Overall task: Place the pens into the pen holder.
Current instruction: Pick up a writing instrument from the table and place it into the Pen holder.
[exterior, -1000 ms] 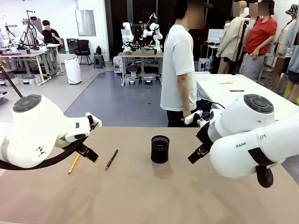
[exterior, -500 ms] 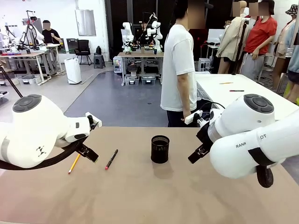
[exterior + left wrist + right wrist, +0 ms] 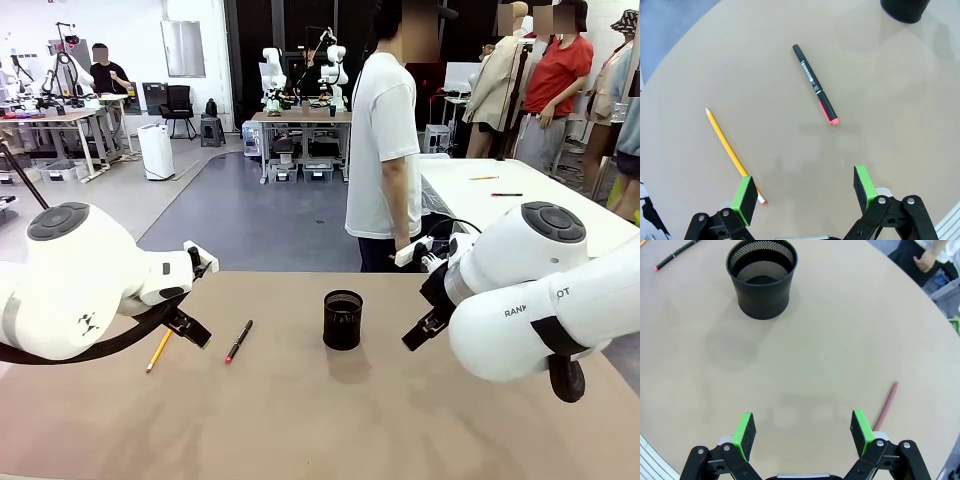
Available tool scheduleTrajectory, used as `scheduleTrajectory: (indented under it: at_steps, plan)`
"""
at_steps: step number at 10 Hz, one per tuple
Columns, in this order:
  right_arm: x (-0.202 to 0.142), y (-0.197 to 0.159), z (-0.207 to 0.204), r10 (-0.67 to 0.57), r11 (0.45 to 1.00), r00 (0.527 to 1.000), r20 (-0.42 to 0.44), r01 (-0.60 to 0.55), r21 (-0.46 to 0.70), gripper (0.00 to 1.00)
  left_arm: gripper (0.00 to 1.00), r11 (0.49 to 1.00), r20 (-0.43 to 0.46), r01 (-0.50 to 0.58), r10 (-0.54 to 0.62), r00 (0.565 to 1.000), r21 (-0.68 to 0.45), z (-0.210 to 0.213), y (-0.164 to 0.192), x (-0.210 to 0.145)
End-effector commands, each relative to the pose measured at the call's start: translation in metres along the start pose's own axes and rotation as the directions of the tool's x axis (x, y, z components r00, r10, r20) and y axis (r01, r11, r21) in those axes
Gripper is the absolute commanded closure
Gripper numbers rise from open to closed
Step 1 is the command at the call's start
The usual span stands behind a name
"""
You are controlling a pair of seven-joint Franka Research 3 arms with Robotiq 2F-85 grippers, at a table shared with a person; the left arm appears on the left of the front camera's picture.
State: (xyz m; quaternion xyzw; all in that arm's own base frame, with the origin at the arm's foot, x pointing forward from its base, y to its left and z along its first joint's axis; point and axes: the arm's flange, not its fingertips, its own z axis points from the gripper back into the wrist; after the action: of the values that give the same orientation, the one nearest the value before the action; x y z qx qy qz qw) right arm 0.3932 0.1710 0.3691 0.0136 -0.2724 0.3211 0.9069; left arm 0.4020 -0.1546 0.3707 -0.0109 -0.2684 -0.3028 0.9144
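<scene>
The black mesh pen holder [image 3: 343,319] stands upright at the middle of the table; it also shows as the pen holder [image 3: 762,278] and, cut off at the top edge, the pen holder [image 3: 905,9]. A black pen with a red end [image 3: 239,341] and a yellow pencil [image 3: 158,351] lie left of it, seen closer as the pen [image 3: 815,84] and pencil [image 3: 733,156]. A reddish-brown pen [image 3: 885,405] lies near the right fingers. My left gripper [image 3: 804,194] hangs open above the table, its left pad over the pencil's end. My right gripper [image 3: 804,434] is open and empty.
A person in a white shirt [image 3: 383,150] stands at the far side of the table, a hand [image 3: 928,259] near the edge. The tan tabletop [image 3: 300,410] is bare in front of the pen holder.
</scene>
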Motion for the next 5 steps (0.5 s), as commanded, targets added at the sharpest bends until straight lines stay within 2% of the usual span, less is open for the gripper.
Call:
scheduleTrajectory:
  at_steps: [1, 3, 5]
  plan:
    - [0.003, 0.001, 0.005, 0.003, 0.996, 1.000, 0.009, -0.003, 0.090, 0.00, 0.00, 0.996, 0.039, 0.088, -0.088, 0.995, -0.009, 0.012, 0.000, -0.001]
    - [0.007, 0.000, 0.016, 0.008, 0.989, 1.000, 0.020, -0.011, 0.146, 0.00, 0.00, 0.986, 0.127, 0.167, -0.166, 0.978, 0.003, 0.030, -0.002, -0.001]
    - [0.014, 0.001, 0.030, 0.006, 0.978, 0.999, 0.037, -0.013, 0.206, 0.00, 0.00, 0.961, 0.207, 0.277, -0.276, 0.938, 0.027, 0.045, -0.006, -0.012]
